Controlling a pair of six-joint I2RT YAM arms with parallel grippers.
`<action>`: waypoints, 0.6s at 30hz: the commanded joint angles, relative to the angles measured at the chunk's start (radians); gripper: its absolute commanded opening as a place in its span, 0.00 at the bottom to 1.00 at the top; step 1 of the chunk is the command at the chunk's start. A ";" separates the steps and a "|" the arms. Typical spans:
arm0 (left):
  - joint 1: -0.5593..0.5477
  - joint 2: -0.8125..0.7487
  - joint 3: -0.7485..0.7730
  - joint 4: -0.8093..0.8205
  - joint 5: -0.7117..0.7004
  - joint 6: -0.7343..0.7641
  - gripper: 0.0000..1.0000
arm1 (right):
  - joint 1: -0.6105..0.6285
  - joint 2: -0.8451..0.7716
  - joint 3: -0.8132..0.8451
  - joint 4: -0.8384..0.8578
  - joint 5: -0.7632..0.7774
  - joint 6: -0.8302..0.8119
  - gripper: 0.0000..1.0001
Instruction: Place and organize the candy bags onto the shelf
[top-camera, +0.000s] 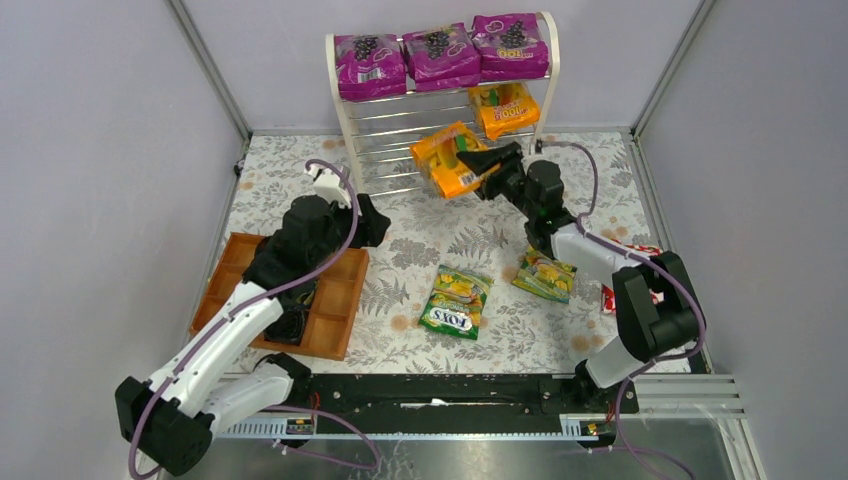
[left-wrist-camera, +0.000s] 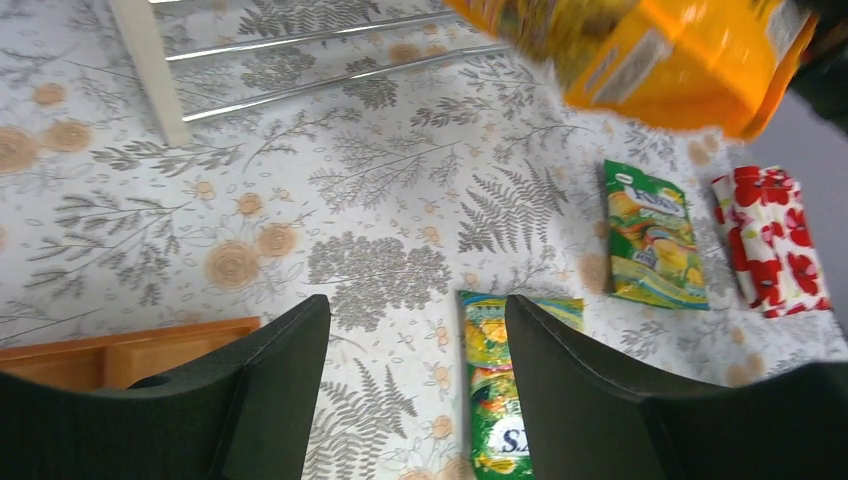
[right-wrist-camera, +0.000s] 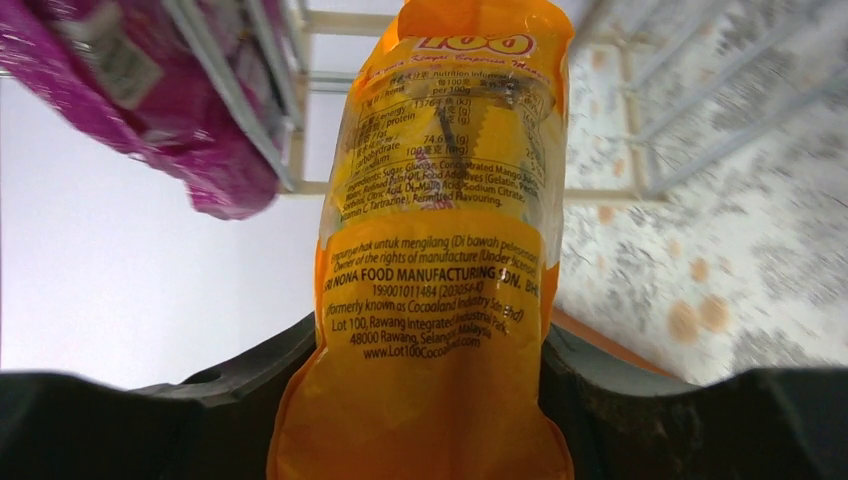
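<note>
An orange candy bag is hanging tilted in the air, just in front of the middle rods of the shelf. Its glossy printed back is facing the right wrist camera. The right gripper is clamping one end of it, with the arm stretching forward. The left gripper is hovering over the table beside the wooden tray, its jaws spread and gripping nothing.
</note>
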 joint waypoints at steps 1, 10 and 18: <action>-0.034 -0.053 0.027 -0.041 -0.127 0.114 0.69 | 0.022 0.045 0.178 0.075 0.071 -0.005 0.57; -0.097 -0.084 -0.009 -0.019 -0.204 0.138 0.71 | 0.034 0.247 0.441 0.049 0.145 0.015 0.55; -0.188 -0.092 -0.008 -0.032 -0.247 0.146 0.71 | 0.050 0.396 0.649 0.001 0.216 -0.011 0.55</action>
